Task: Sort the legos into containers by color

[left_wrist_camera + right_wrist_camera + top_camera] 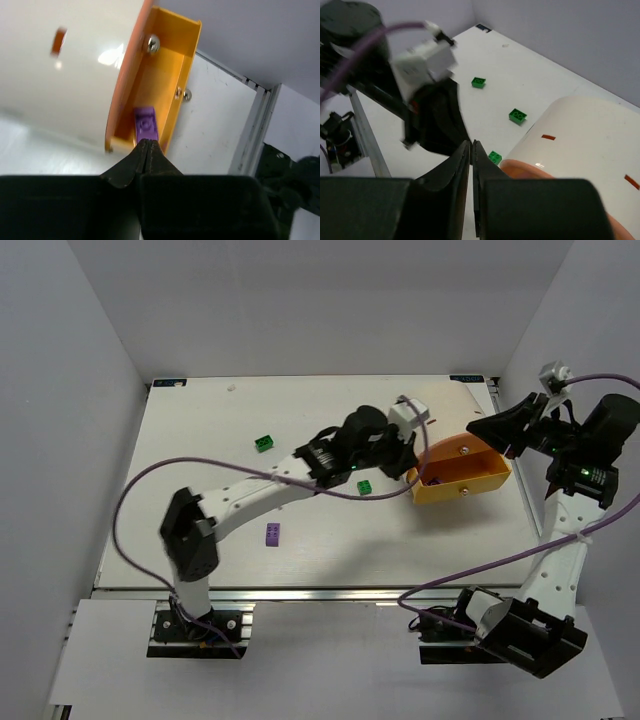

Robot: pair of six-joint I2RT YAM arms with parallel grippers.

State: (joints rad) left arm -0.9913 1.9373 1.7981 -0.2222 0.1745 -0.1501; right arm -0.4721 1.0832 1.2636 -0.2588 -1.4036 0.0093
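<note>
The container is a cream-white tub point(60, 75) lying on its side, with an orange face and an orange open tray point(462, 472) on it. A purple lego point(146, 125) lies in that tray, just beyond my left gripper point(146, 143), which is shut with nothing between its fingers. Another purple lego point(273, 533) lies on the table near the left arm. Green legos point(265, 442) point(365, 486) lie on the table; the right wrist view shows three point(478, 82) point(517, 116) point(494, 157). My right gripper point(471, 145) hovers by the tub point(585, 135), its fingers almost touching and holding nothing.
The left arm point(290, 475) stretches across the table's middle to the tray. The right arm point(585, 455) is raised at the right edge. The white table point(200, 490) is walled in by grey panels, with a rail along its near edge.
</note>
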